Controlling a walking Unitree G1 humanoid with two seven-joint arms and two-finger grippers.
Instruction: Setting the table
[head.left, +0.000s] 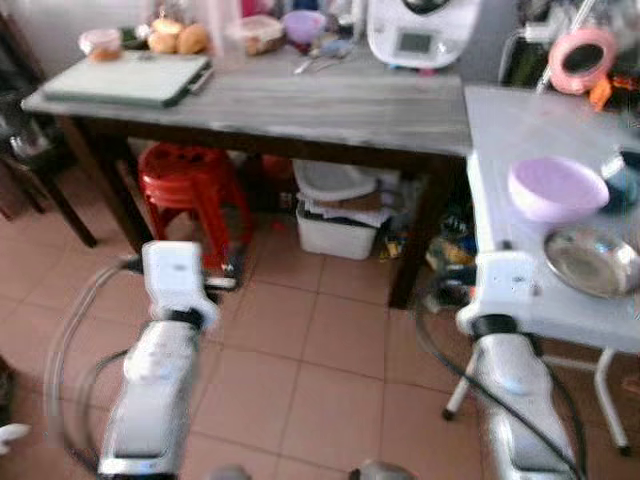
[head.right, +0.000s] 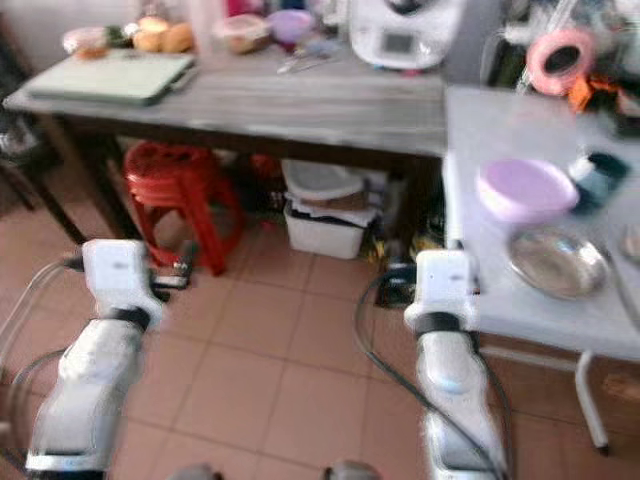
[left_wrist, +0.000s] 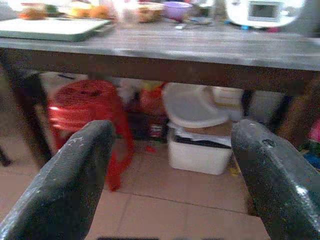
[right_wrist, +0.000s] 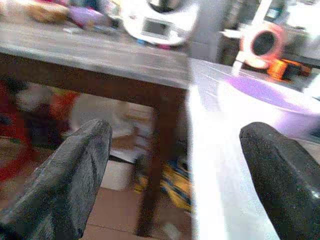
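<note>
A lilac bowl (head.left: 556, 187) and a steel plate (head.left: 590, 260) rest on the white table (head.left: 510, 130) at the right. A dark wooden table (head.left: 330, 105) runs across the back, with a green board (head.left: 125, 78) at its left end. My right gripper (right_wrist: 175, 175) is open and empty, level with the white table's near corner, the lilac bowl (right_wrist: 265, 102) ahead of it. My left gripper (left_wrist: 170, 175) is open and empty too, high over the floor and facing under the wooden table. In the eye views both silver forearms reach forward, the left wrist (head.left: 172, 275) and right wrist (head.left: 500, 290).
A red plastic stool (head.left: 190, 185) and a white bin (head.left: 335, 215) stand under the wooden table. A white kitchen machine (head.left: 420, 30), food bowls (head.left: 260, 30) and bread (head.left: 175, 38) crowd its back. A pink tape roll (head.left: 582, 58) lies behind the white table. Tiled floor (head.left: 330, 350) lies ahead.
</note>
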